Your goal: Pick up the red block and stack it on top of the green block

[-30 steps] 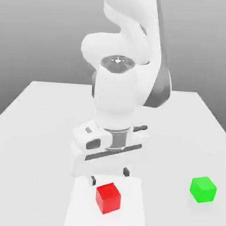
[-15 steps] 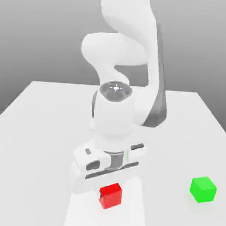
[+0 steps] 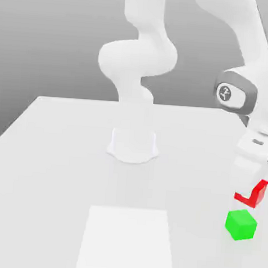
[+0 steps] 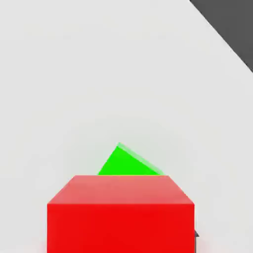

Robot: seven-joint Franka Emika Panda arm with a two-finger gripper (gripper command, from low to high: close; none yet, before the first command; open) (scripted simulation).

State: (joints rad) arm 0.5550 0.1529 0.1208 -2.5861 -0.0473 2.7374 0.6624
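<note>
Carefully now: red block [image 3: 258, 195] held above green block [image 3: 241, 225], toward the table [image 3: 60, 170]'s exterior-view right edge.
Gripper [image 3: 252, 192] clamped on red; align faces before lowering.

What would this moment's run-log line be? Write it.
gripper: jaws shut on red block | red block: raised, above green block | stack: not yet made
</note>
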